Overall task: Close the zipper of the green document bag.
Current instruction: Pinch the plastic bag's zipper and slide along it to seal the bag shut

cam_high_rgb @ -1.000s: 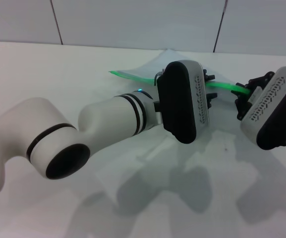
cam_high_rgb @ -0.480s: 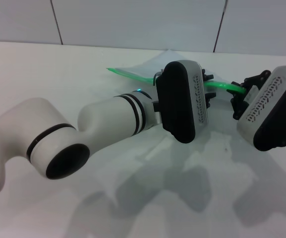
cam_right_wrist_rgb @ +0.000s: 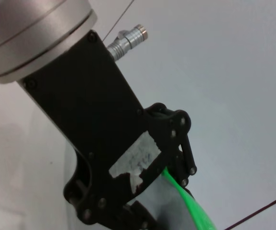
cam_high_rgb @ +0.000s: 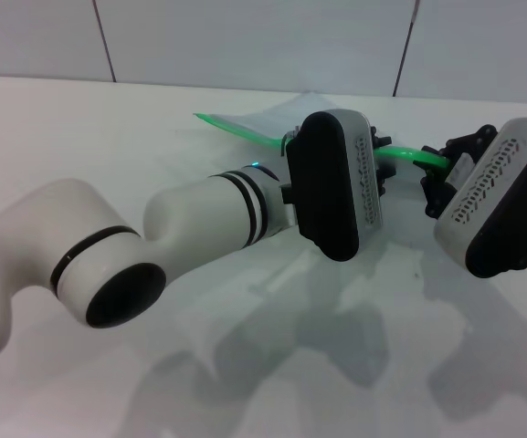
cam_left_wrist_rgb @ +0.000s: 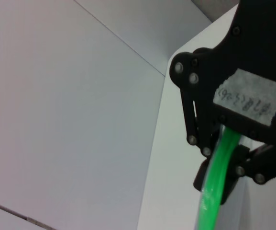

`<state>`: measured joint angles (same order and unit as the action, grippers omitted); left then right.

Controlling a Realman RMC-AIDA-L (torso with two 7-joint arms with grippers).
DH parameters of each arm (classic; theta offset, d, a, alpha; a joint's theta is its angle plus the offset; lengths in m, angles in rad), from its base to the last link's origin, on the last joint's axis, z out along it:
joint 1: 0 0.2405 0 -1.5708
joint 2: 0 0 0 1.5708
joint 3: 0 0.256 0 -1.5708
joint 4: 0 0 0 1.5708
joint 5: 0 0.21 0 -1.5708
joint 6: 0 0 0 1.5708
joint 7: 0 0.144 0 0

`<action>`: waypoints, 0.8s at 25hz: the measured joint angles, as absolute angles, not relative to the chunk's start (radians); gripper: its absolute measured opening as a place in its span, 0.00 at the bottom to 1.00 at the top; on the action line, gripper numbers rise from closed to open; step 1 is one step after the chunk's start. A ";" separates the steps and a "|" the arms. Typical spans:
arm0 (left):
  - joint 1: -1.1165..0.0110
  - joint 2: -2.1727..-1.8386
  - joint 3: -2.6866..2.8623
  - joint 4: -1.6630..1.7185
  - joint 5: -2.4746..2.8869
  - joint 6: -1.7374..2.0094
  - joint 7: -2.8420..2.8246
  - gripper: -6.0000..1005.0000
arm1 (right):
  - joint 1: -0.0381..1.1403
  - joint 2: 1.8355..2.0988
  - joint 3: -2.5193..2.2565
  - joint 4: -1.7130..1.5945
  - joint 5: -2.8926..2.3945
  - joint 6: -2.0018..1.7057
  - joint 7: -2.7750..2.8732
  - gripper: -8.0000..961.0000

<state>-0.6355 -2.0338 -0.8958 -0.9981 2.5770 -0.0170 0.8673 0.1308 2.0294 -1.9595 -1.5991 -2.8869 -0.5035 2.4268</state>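
The right hand [cam_high_rgb: 435, 179] sits at about three o'clock in the head view, its black fingers clamped on the zipper [cam_high_rgb: 407, 155] near the strip's right end. The left hand [cam_high_rgb: 379, 166] is just beside it toward nine o'clock, mostly hidden behind its own wrist housing; the other arm's camera shows it [cam_right_wrist_rgb: 173, 175] closing around the same green strip [cam_right_wrist_rgb: 190, 203]. The zipper's long axis runs from ten o'clock to three o'clock, so I judge the closing pull must follow that line. The green document bag [cam_high_rgb: 272, 123] lies beyond both hands, lifted along the gripped edge. Beneath is a white worktop [cam_high_rgb: 80, 137], with a pale panelled wall [cam_high_rgb: 245, 41] behind.
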 joint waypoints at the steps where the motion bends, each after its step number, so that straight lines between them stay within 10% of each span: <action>1: -0.636 -2.034 -0.896 -0.998 2.577 -0.012 0.867 0.28 | 0.131 2.029 -1.960 -1.599 -2.887 -0.503 2.427 0.06; 20: -0.634 -2.034 -0.894 -0.993 2.571 0.001 0.861 0.17 | 0.130 2.028 -1.968 -1.600 -2.887 -0.504 2.427 0.06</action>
<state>-0.6337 -2.0342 -0.8944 -0.9927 2.5714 0.0005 0.8615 0.1304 2.0283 -1.9681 -1.5999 -2.8872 -0.5041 2.4267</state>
